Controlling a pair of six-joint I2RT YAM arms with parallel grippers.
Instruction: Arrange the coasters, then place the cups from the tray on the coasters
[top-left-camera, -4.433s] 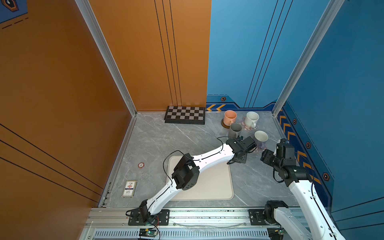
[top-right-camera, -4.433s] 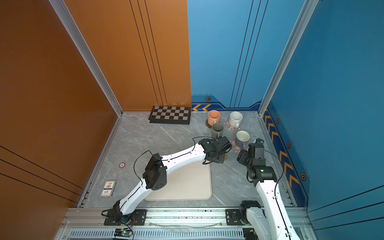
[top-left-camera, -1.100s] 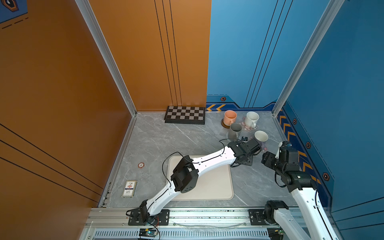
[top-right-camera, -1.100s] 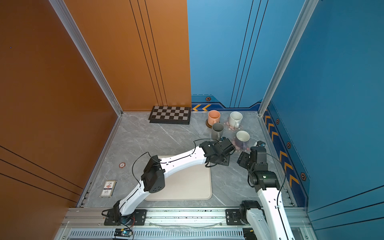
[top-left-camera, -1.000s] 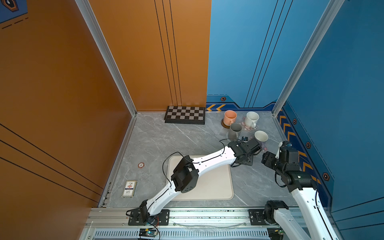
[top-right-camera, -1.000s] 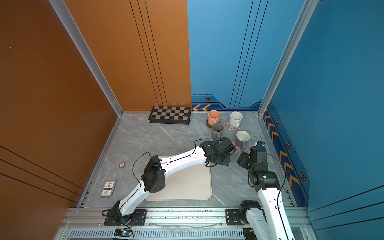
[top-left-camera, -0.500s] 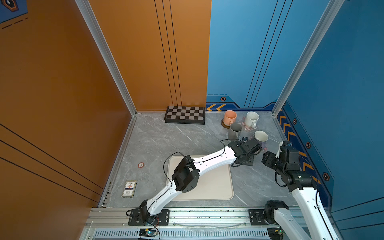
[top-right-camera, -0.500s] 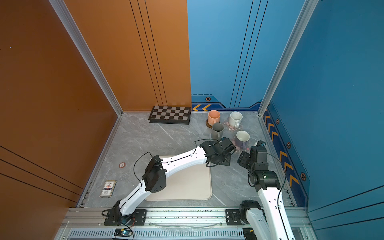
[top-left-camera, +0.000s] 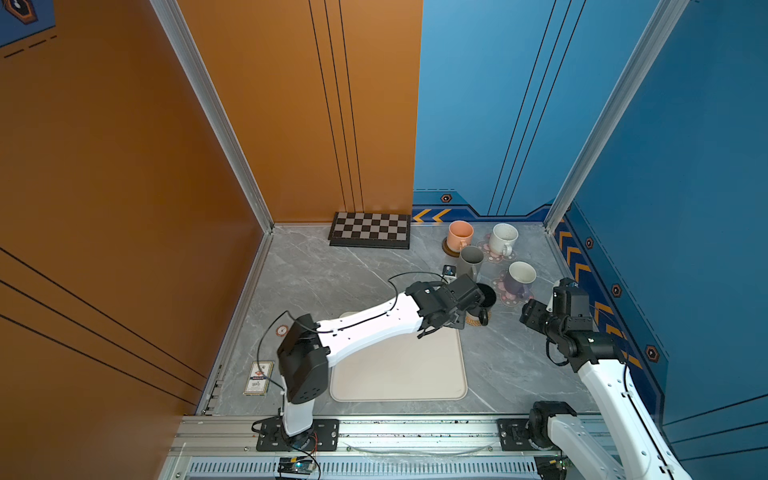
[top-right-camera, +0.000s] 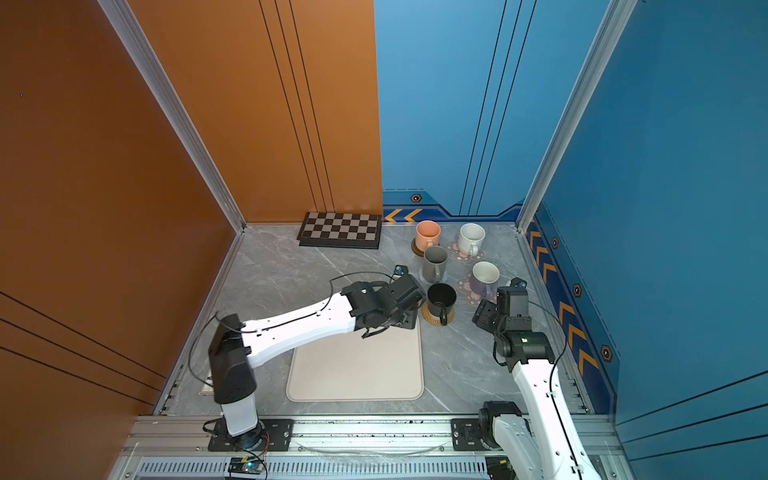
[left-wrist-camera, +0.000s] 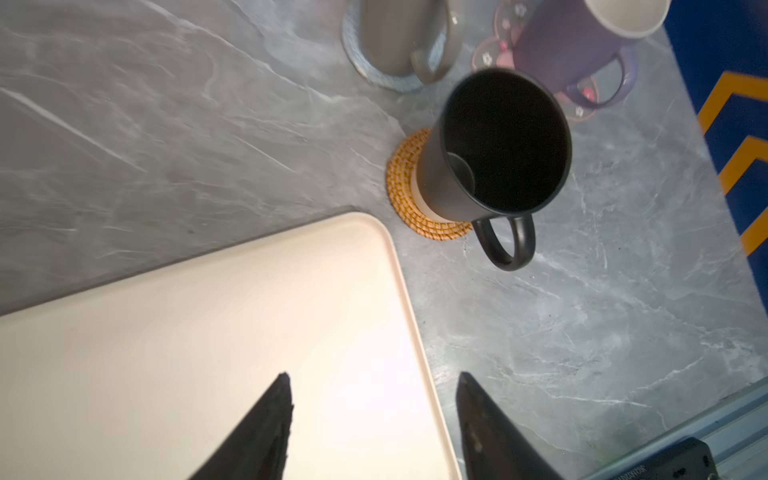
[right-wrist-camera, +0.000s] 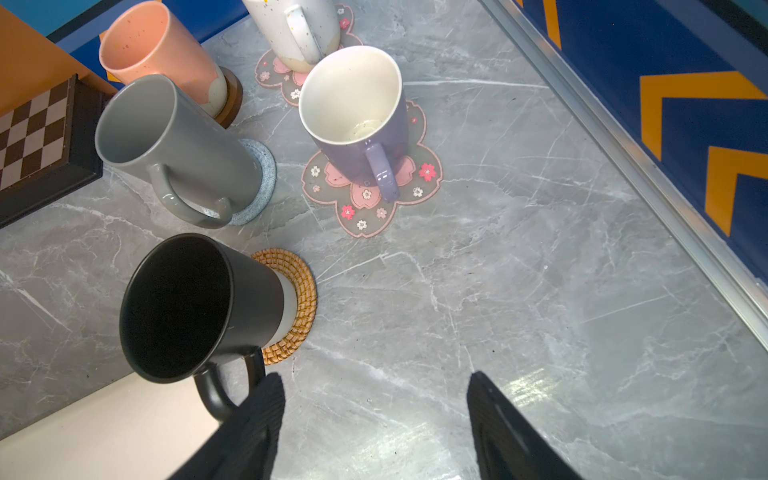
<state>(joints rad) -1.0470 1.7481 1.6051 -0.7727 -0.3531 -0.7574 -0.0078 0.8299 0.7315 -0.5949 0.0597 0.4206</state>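
Hovering over the far-right corner of the tray, the left gripper gapes empty; the right gripper is likewise spread. At the tray's one o'clock, the black mug stands on the rattan coaster.

The black mug looks matt, the grey mug glossy, the rattan coaster woven and rough, the tray smooth

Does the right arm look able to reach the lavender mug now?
Probably yes. The right gripper is open and empty, only bare table lies between it and the lavender mug, and the black mug stands aside.
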